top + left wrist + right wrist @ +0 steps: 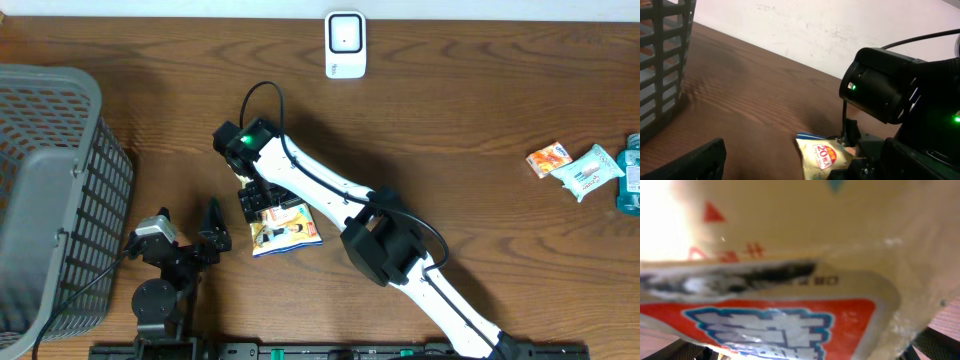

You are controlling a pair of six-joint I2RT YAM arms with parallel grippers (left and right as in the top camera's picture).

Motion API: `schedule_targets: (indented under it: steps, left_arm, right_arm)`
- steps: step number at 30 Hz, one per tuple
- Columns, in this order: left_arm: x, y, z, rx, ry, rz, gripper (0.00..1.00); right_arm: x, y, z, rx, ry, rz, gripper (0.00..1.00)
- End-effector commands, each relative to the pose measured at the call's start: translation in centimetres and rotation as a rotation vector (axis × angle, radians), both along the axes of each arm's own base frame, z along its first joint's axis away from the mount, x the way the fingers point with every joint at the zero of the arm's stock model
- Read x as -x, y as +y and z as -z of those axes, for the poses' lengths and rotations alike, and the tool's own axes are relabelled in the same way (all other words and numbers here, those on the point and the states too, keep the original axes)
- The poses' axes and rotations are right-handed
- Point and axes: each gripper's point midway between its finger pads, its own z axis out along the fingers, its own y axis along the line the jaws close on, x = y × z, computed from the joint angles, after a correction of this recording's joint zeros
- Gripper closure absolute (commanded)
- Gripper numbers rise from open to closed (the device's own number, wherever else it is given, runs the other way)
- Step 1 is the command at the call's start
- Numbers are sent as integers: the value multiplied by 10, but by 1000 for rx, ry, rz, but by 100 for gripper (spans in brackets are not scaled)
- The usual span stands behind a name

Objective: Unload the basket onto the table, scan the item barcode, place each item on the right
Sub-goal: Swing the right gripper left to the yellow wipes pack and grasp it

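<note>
The yellow plastic snack packet [288, 228] should be pinched at its edge; right fingers [255, 203] and left fingers [213, 230] are spread open.

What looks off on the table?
Nothing spilled or damaged. The snack packet lies flat, slightly skewed, under the open right gripper. The scanner sits well apart from it.

Dark wooden table [480, 110] meets a plain white wall [815, 25].
</note>
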Motion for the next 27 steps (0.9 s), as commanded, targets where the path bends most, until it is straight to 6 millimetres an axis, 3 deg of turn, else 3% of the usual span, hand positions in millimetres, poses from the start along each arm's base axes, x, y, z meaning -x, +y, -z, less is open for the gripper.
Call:
schedule_targets:
  steps: [1,5,8,19,21,24,27]
  left_arm:
    - [1,-1,15,0,42,6,3]
    - [1,-1,15,0,42,6,3]
    - [1,-1,15,0,42,6,3]
    - [1,-1,15,0,42,6,3]
    - [1,-1,15,0,42,6,3]
    - [1,-1,15,0,42,6,3]
    - [1,-1,15,0,42,6,3]
  right_arm:
    - [-26,-15,-20,57,-142,32,1]
    - [-41,3,-58,-59,-240,54,1]
    - [-50,13,-62,-109,-277,61,1]
    - [-24,11,5,0,-203,137,1]
    - [-17,4,18,37,-185,170,6]
    - [-10,-6,28,78,-164,199,33]
    - [-8,-7,28,79,-154,202,51]
